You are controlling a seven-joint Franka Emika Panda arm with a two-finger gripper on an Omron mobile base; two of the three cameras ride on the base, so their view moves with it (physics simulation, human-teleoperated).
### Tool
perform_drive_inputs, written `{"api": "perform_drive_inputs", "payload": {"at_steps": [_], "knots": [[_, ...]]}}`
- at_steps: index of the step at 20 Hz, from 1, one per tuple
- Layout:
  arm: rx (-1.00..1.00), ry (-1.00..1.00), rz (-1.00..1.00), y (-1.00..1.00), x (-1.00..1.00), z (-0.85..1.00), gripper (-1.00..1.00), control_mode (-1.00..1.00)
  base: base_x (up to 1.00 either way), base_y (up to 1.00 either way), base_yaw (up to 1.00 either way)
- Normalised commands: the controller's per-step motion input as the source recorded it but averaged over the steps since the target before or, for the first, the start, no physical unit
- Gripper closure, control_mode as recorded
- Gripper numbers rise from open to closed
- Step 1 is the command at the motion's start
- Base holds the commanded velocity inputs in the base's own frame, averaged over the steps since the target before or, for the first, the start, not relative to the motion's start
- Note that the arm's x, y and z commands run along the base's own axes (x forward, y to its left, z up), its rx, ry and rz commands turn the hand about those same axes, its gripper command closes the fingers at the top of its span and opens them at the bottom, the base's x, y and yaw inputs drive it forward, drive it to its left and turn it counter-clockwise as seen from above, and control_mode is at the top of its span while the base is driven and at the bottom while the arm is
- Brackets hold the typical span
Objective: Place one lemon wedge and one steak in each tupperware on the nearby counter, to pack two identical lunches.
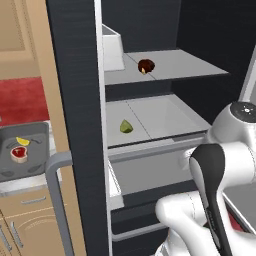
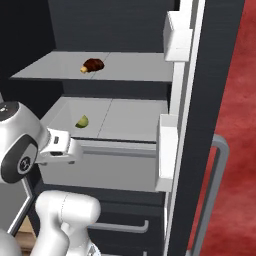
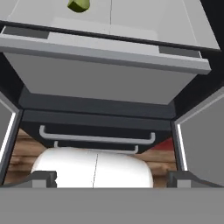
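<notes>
An open fridge (image 1: 80, 125) is faced; a drawer front (image 3: 100, 78) is seen just before the pincer (image 3: 111, 179), whose jaws are held wide apart, empty. A wedge (image 1: 126, 126) lies on the shelf above it, a steak (image 1: 146, 65) higher; a tray (image 1: 25, 170) on the bench (image 1: 10, 186) holds one of each

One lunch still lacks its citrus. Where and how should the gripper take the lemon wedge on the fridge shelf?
The lemon wedge lies alone on the lower shelf, near its front. Come in from the open front, above the drawer, then down from above, pinching across its narrow thickness; it looks small and low, so side pads have little to catch.
</notes>
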Motion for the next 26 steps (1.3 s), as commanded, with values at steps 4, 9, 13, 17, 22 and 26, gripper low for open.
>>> {"api": "perform_drive_inputs", "payload": {"at_steps": [4,9,13,17,22,26], "knots": [[0.0,-0.18,0.0,-0.03,-0.1,0.24,-1.0,-1.0,0.0,0.0,0.0],[0.06,-0.18,-0.02,0.03,-0.06,0.46,-1.0,-1.0,0.0,0.0,0.0],[0.1,-0.03,-0.04,0.09,0.0,0.51,-1.0,-1.0,0.0,0.0,0.0],[0.09,0.0,-0.07,0.08,0.05,0.6,-1.0,-1.0,0.0,0.0,0.0],[0.04,-0.04,-0.08,0.06,0.26,0.45,-1.0,-1.0,0.0,0.0,0.0],[0.0,-0.13,-0.05,0.0,0.36,0.24,-1.0,-1.0,0.0,0.0,0.0]]}}
